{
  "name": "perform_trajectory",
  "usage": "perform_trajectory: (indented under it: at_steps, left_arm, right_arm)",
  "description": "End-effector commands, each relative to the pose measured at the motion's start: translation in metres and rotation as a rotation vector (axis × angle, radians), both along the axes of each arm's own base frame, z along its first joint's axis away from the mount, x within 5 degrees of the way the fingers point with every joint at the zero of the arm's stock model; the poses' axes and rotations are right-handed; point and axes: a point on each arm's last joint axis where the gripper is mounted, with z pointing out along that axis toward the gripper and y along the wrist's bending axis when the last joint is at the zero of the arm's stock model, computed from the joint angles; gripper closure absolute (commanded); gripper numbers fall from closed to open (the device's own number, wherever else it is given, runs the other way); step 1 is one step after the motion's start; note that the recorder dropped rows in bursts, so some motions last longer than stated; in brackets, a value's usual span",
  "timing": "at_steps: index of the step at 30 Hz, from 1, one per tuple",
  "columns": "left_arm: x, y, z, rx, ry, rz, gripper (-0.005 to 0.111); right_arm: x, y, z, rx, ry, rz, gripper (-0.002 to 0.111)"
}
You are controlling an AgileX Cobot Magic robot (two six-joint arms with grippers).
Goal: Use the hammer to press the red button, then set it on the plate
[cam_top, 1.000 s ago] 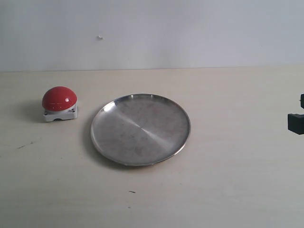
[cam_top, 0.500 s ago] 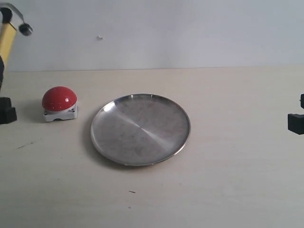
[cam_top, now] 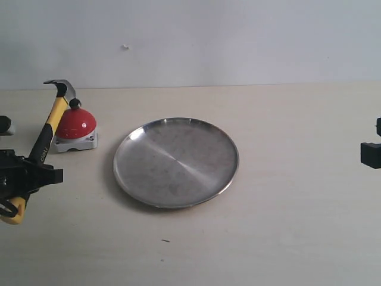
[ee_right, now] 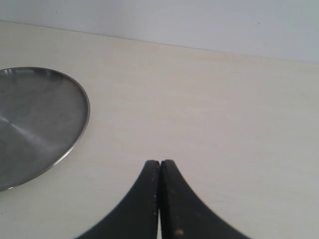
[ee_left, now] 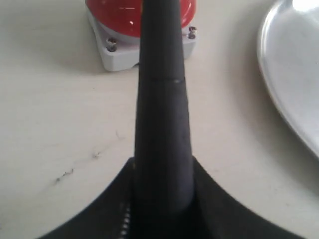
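Your left gripper [cam_top: 31,173] is clamped on the hammer [cam_top: 52,122], its jaws closed around the dark lower part of the handle. The yellow end of the handle sticks out below the grip. From there the handle slants up and away towards the back of the table [cam_top: 286,226]. It ends in the dark claw head, which sits over the red button [cam_top: 77,124]. The round striking face is right at the top of the dome, but you cannot tell whether it is touching or pressing it.

In the left wrist view the black handle runs straight across the middle of the button, hiding its centre. The white-grey base shows on both sides of it.

The button stands on the table at the left, just beside the plate [cam_top: 176,162] but apart from it. The plate lies flat near the middle of the table with nothing on it.

Your right gripper [ee_right: 159,172] is at the far right edge, well away from the plate. Its fingers are pressed together and hold nothing.
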Motion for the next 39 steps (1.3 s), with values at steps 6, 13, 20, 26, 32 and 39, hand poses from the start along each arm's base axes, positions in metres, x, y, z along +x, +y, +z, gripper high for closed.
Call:
perform_trajectory:
  at_steps: [6, 13, 20, 26, 32, 39]
  left_arm:
    - [-0.004, -0.005, 0.054, -0.057, -0.212, -0.051, 0.107]
    - [-0.026, -0.024, 0.089, -0.226, -0.354, -0.25, 0.107]
    - [-0.033, -0.038, 0.102, -0.5, -0.357, -0.321, 0.107]
    - [-0.036, -0.063, 0.101, -0.56, -0.317, -0.395, 0.107]
    - [-0.026, -0.107, 0.095, -0.591, -0.252, -0.499, 0.107]
    - [0.005, -0.137, 0.07, -0.586, -0.145, -0.452, 0.107]
  right_arm:
    - [-0.001, 0.0, 0.0, 0.001, -0.009, 0.003, 0.108]
    - [-0.001, 0.0, 0.0, 0.001, -0.009, 0.003, 0.108]
    - [-0.001, 0.0, 0.0, 0.001, -0.009, 0.003, 0.108]
    - [-0.001, 0.0, 0.0, 0.001, -0.009, 0.003, 0.108]
    - [-0.001, 0.0, 0.0, 0.001, -0.009, 0.003, 0.108]
    - [-0.001, 0.0, 0.0, 0.001, -0.009, 0.003, 0.108]
